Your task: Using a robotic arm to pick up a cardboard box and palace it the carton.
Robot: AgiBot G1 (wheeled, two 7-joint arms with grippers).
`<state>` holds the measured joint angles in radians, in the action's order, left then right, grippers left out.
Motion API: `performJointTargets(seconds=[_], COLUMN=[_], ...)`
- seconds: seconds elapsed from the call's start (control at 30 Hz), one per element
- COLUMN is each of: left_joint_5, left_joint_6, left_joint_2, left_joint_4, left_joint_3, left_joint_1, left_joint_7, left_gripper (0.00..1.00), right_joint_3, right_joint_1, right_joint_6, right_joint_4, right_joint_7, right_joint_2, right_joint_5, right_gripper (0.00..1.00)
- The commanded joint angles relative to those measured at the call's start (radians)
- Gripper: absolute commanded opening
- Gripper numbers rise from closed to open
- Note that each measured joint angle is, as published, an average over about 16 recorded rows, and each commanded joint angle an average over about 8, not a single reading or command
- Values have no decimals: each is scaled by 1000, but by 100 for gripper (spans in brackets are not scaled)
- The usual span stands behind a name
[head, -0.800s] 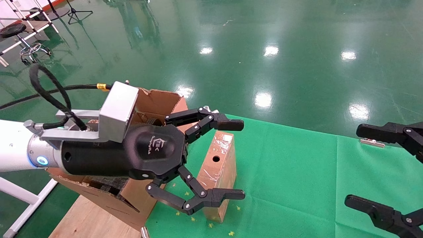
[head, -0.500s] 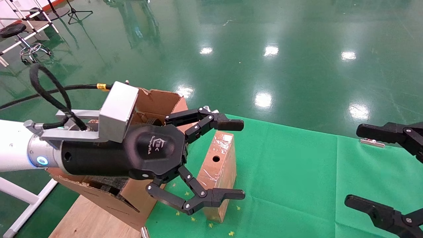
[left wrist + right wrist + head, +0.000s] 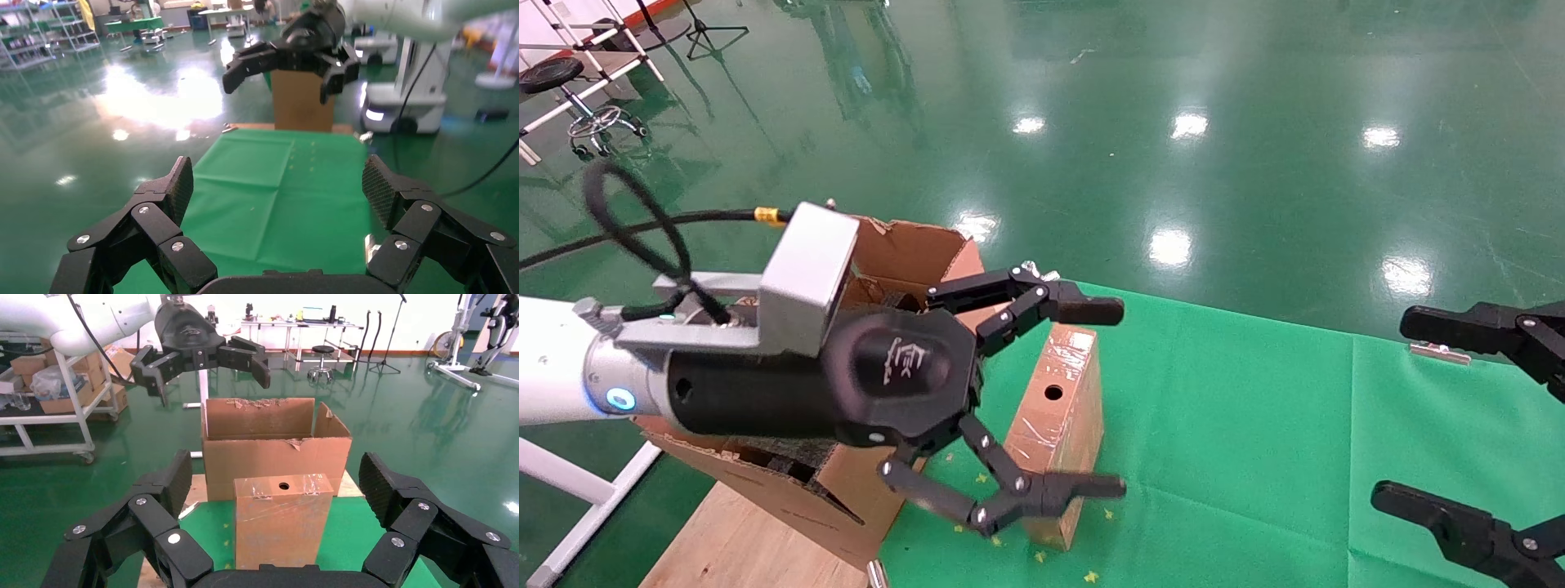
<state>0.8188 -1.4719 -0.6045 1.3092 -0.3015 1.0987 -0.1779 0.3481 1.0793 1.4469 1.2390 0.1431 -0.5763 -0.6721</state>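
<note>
The slim taped cardboard box [image 3: 1065, 433] with a round hole stands upright on the green cloth, just right of the torn-edged carton [image 3: 911, 245]. My left gripper [image 3: 1114, 398], on the white arm with the silver module, is open and empty. It hovers above the box without touching it. The right wrist view shows the box [image 3: 283, 523] in front of the carton [image 3: 275, 456], with the left gripper [image 3: 208, 380] high above them. My right gripper [image 3: 1392, 407] is open and empty at the table's right side, facing the box. The left wrist view shows only cloth between its open fingers.
The green cloth [image 3: 1254, 449] covers the table. The carton sits on a wooden platform [image 3: 740, 539] at its left end, with a white frame leg [image 3: 568, 523] beside it. A small metal clip [image 3: 1438, 351] lies at the far right. Shiny green floor lies beyond.
My left arm has shifted very slightly to the left, and its cable and lower finger moved a little. The box, the carton and the right gripper have not moved.
</note>
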Motion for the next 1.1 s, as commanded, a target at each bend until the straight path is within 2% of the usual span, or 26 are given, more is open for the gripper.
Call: performJointTargets(seconds=[0.03, 0.2, 0.47, 0.63, 0.73, 0.87, 1.1], left_joint_5=[33, 124, 176, 332, 466, 625, 879], left_joint_6=[8, 39, 47, 73, 102, 102, -23], left_joint_2=[4, 1, 1, -10, -31, -66, -161], left_joint_4=[11, 35, 34, 39, 42, 37, 31], left_joint_3=[-7, -40, -60, -106, -150, -215, -344], left_joint_1=[8, 51, 81, 154, 229, 334, 515], left_joint_7=[7, -4, -6, -44, -145, -364, -786], left_gripper=[100, 100, 100, 100, 100, 100, 100], right_joint_3=[0, 0, 0, 0, 0, 0, 0], right_joint_1=[0, 0, 0, 0, 0, 0, 0], right_joint_6=[0, 0, 0, 0, 0, 0, 0], right_joint_4=[0, 0, 0, 0, 0, 0, 0], right_joint_7=[0, 0, 0, 0, 0, 0, 0], right_joint_2=[0, 0, 0, 0, 0, 0, 0], right_joint_5=[0, 0, 0, 0, 0, 0, 0], right_gripper=[0, 0, 0, 0, 0, 0, 0])
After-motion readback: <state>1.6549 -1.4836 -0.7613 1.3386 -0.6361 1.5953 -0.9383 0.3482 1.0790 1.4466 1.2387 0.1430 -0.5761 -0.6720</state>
